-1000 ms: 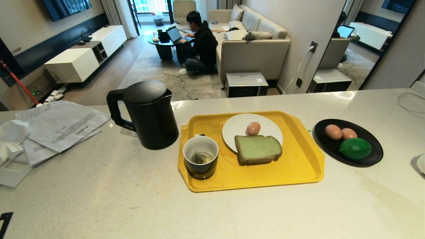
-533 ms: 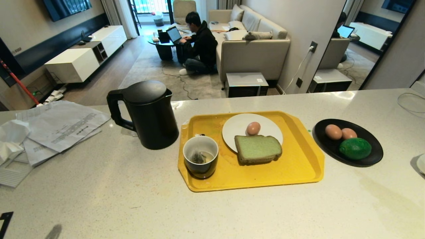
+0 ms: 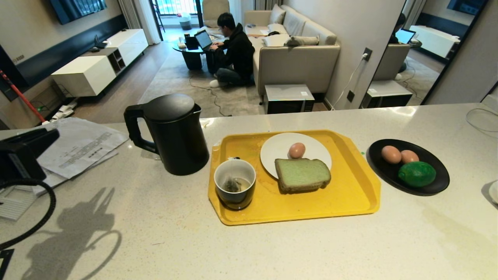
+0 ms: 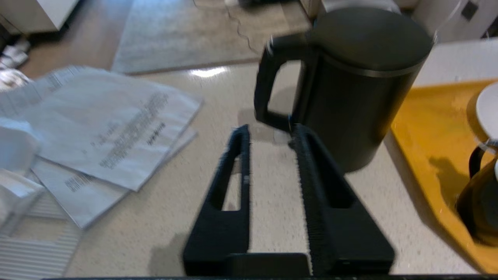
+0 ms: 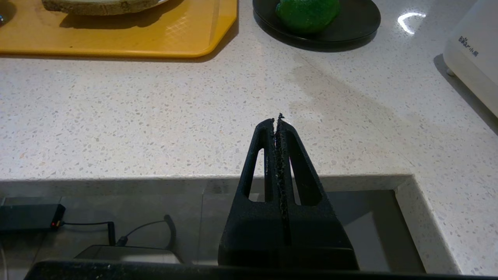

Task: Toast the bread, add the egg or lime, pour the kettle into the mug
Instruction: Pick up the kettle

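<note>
The left gripper [image 4: 270, 134] hangs over the surface [image 3: 155, 233] with jaws slightly apart, empty, tips near the kettle [image 3: 173, 134] handle. The right gripper [image 5: 277, 120] is pressed together at the surface's near edge. On the yellow tray [image 3: 350, 194], the mug [image 3: 235, 188] sits at 9 o'clock from the bread [image 3: 302, 174]. The egg [image 3: 297, 150] rests at the bread's 12 o'clock. A white appliance [image 5: 474, 50] reads "Bear".

It was a home: a stone kitchen counter [image 3: 155, 233] faced a living room with a sofa [image 3: 295, 54], a rug [image 3: 175, 81] and a far-left TV cabinet [image 3: 97, 66].
</note>
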You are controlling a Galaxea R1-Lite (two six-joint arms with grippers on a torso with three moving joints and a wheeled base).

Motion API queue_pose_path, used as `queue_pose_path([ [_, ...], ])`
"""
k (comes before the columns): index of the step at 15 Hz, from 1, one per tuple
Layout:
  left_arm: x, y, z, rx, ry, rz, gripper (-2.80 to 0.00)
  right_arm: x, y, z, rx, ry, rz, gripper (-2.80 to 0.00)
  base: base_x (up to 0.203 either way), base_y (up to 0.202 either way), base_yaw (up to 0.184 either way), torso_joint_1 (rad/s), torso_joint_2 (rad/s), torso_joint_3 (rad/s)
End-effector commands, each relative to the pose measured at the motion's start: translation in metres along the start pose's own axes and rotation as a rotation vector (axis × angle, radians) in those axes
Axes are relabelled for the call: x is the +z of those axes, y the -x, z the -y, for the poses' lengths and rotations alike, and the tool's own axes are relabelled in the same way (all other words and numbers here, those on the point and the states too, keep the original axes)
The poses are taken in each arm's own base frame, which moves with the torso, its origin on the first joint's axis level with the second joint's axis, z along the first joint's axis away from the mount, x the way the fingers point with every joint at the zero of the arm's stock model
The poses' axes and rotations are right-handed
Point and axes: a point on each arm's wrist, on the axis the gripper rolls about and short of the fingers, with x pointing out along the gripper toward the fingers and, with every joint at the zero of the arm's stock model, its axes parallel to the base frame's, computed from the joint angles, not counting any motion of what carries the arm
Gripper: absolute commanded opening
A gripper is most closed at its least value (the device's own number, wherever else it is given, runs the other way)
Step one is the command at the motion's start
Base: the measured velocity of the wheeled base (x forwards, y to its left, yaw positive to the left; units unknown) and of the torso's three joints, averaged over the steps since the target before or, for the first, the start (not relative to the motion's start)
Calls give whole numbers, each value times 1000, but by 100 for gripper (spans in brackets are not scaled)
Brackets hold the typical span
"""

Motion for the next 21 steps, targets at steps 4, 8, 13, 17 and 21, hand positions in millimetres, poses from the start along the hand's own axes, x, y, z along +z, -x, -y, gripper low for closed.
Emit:
queue_pose_path([
  [4, -37, -24, 0, -33, 3, -156, 0, 0, 0, 0, -1, -1, -1, -280, 0, 0, 0, 0, 0, 0],
  [8, -55, -64, -8, -5, 30, -185, 0, 0, 0, 0, 1, 1, -1, -280, 0, 0, 0, 0, 0, 0],
  [13, -74, -103, -11, -37, 49, -122, 0, 0, 0, 0, 0, 1, -1, -280, 0, 0, 0, 0, 0, 0],
  [17, -87, -124, -12, -41, 20, -102, 0, 0, 0, 0, 0, 0, -1, -280, 0, 0, 0, 0, 0, 0],
  [21, -88, -146, -13, -48, 9, -69, 0, 0, 0, 0, -1, 1, -1, -280, 0, 0, 0, 0, 0, 0],
])
